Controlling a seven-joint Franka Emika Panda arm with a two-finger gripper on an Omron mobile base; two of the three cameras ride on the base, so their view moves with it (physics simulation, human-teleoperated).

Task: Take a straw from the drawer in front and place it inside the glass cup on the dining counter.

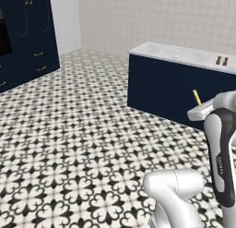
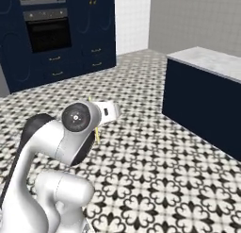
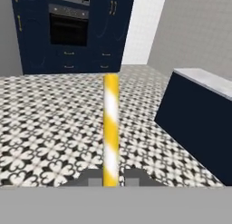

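We see a floor [image 1: 69,144] of black-and-white patterned tiles spreading across the room, with dark navy cabinets [image 2: 56,34] and a built-in oven [image 2: 47,31] along the far wall. The dining counter [image 1: 179,54], a pale marble slab on a navy base, stands ahead of the arm; two small brown shakers [image 1: 221,61] sit on its top.

Our gripper [image 3: 111,178] is pressed together on the straw [image 3: 111,128], pinching it partway along between the two fingertips [image 3: 93,177]. From the jaws the straw runs straight out, yellow with paler bands. In the left base view its tip [image 1: 197,97] pokes up above the hand, against the counter's navy side.
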